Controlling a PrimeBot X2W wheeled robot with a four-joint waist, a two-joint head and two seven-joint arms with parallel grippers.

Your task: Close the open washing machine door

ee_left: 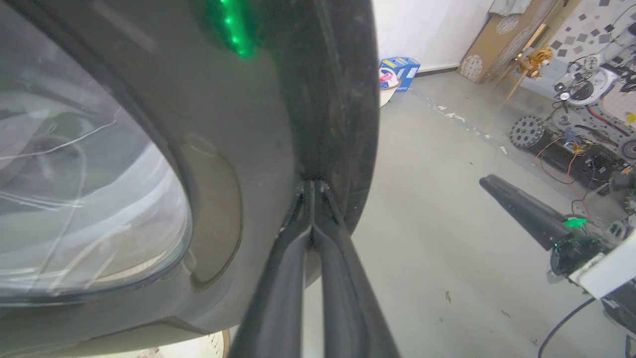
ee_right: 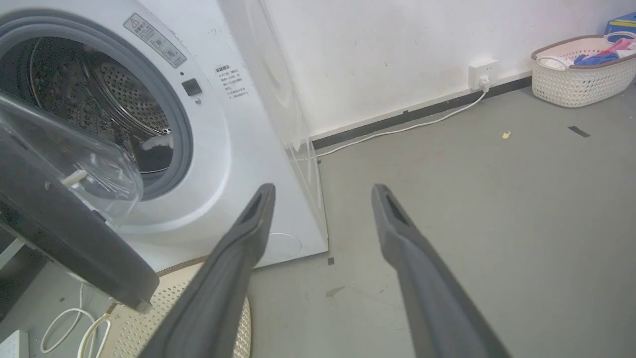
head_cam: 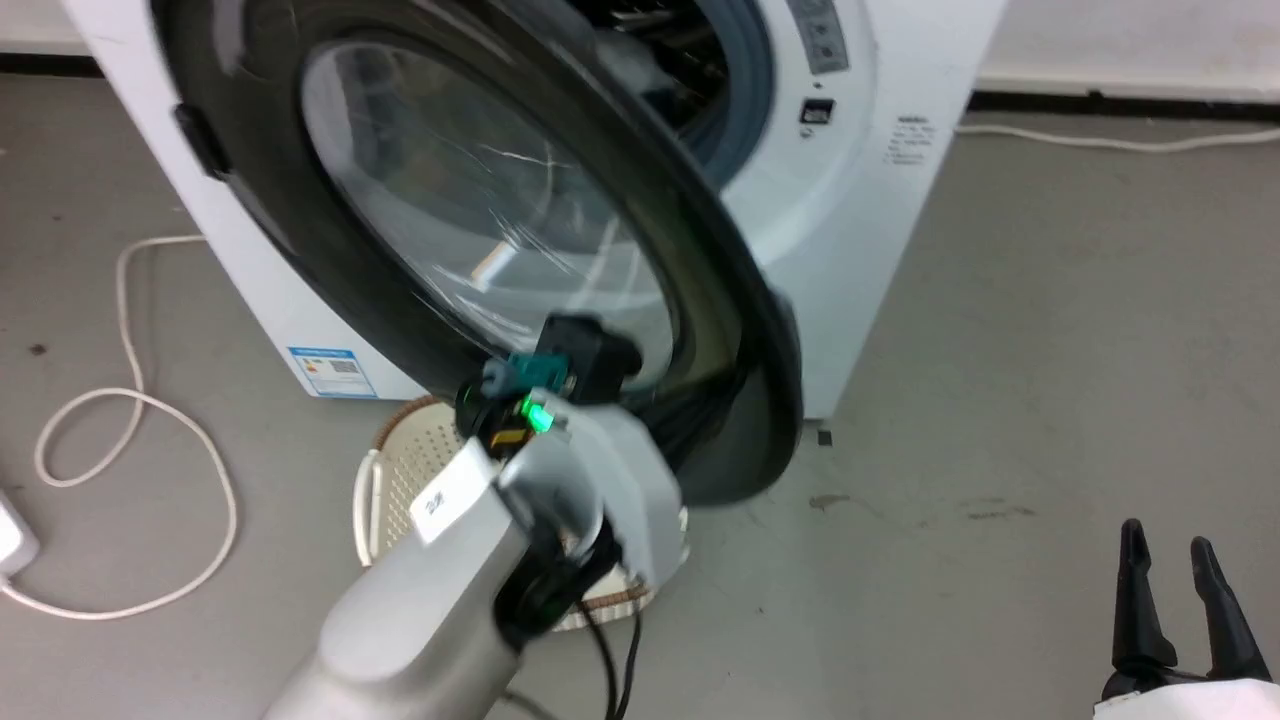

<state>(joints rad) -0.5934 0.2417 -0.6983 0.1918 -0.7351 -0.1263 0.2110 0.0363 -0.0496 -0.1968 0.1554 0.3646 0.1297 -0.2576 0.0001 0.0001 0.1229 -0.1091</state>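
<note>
The white washing machine [head_cam: 880, 200] stands at the top of the head view, its steel drum [ee_right: 99, 94] exposed behind the grey gasket. The glossy black washing machine door [head_cam: 720, 300] with its clear glass bowl [head_cam: 480, 200] hangs swung out from the machine. My left gripper [ee_left: 313, 186] is shut with nothing between its fingers, its tips pressed against the door's black outer face [ee_left: 278, 124] near the rim. In the head view those fingers show dark against the door beyond my left wrist [head_cam: 560, 440]. My right gripper [head_cam: 1180, 590] stands open low at the right, apart from the door, and its fingers [ee_right: 248, 223] point toward the machine's front.
A cream perforated basket [head_cam: 410, 470] sits on the floor under the door and my left arm. A white cable [head_cam: 130, 400] loops on the floor at the left. Another basket with clothes [ee_right: 581, 74] and a wall socket [ee_right: 483, 74] are by the wall. Wheeled equipment [ee_left: 571, 129] stands across the room.
</note>
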